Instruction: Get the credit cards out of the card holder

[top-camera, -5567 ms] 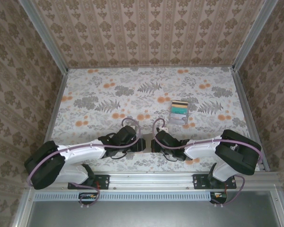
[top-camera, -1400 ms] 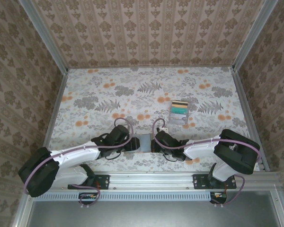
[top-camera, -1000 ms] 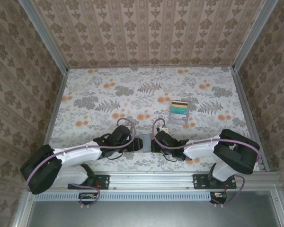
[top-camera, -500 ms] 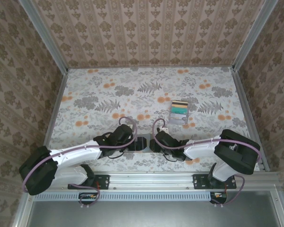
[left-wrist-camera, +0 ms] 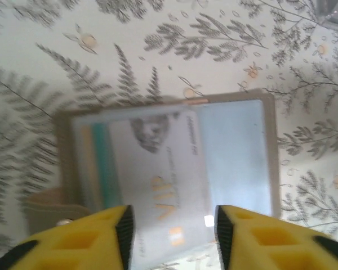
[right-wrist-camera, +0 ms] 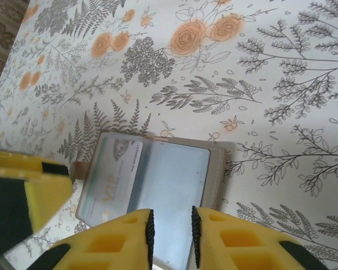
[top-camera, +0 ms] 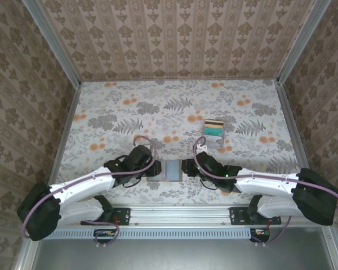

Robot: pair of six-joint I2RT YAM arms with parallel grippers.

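Left gripper (left-wrist-camera: 170,220) hovers with its yellow jaws apart over the card holder (left-wrist-camera: 236,152), which lies open and flat on the flowered table (top-camera: 158,112) near the front edge, between both arms. One credit card (left-wrist-camera: 152,169) (pale, lettered VIP in orange) sits in one panel's pocket. Right gripper (right-wrist-camera: 170,219) hangs over the holder's edge, jaws narrowly parted.

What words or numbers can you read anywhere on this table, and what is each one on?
"VIP": orange letters on the pale card tucked in the open card holder, seen in both wrist views.
Fine print along that card's edge: too blurred to read.
Stacked cards in the clear box: too small to read.
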